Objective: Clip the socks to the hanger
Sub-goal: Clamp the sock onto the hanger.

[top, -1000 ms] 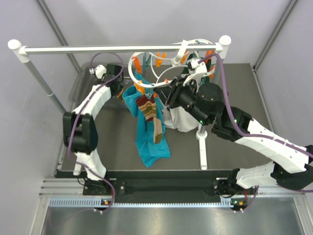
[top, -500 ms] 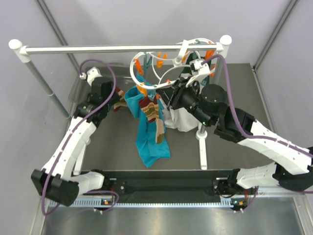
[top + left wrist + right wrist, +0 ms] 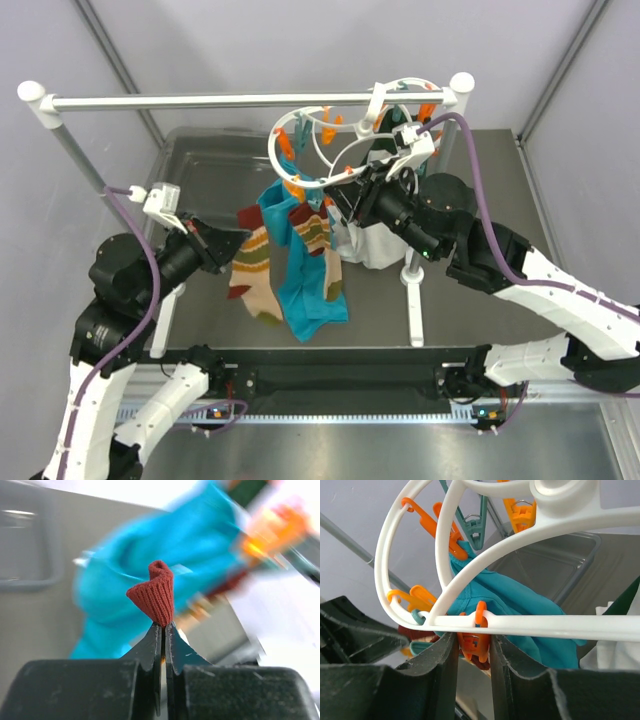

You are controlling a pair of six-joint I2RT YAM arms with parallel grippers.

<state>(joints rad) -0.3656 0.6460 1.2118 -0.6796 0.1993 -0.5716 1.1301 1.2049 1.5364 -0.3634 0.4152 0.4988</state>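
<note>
One tan sock with dark red bands (image 3: 254, 272) dangles from my left gripper (image 3: 236, 241), just left of the teal cloth. In the left wrist view the jaws of that gripper (image 3: 164, 625) are shut on the sock's dark red cuff (image 3: 156, 596). A second striped sock (image 3: 312, 232) hangs from the white ring hanger (image 3: 322, 131) against the teal cloth. My right gripper (image 3: 336, 199) is at the hanger's near rim, shut on an orange clip (image 3: 476, 649) that hangs from a white hanger bar (image 3: 555, 626); its fingers (image 3: 439, 656) press both sides.
A large teal cloth (image 3: 305, 285) and a white cloth (image 3: 372, 246) hang from the hanger. The long white rail (image 3: 240, 100) spans the back on poles, with one post (image 3: 411, 292) at centre right. A clear tray (image 3: 205, 160) sits at the back left.
My left arm has swung from the back-left tray toward the near left, carrying a sock that now hangs free beside the teal cloth. The right gripper has stayed on the orange clip.
</note>
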